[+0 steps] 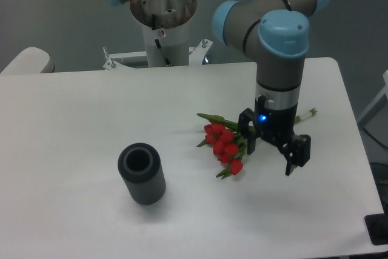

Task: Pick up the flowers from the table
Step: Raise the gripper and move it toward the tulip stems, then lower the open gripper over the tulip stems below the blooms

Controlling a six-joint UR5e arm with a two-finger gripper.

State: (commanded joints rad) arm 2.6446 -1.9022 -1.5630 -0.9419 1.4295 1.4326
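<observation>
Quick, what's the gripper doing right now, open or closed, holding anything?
Gripper: open, fingers spread over the tulip stems, holding nothing.

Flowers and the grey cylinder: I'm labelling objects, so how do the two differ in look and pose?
The flowers are red and green; the ribbed cylinder is dark grey. The flowers lie flat, stems under the open gripper; the cylinder stands apart, open end up. Both rest on the white table.

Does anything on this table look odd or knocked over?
Nothing looks damaged or spilled. The flowers lie flat on the table, the grey cylinder stands upright, and the open claw hangs over the stems.
</observation>
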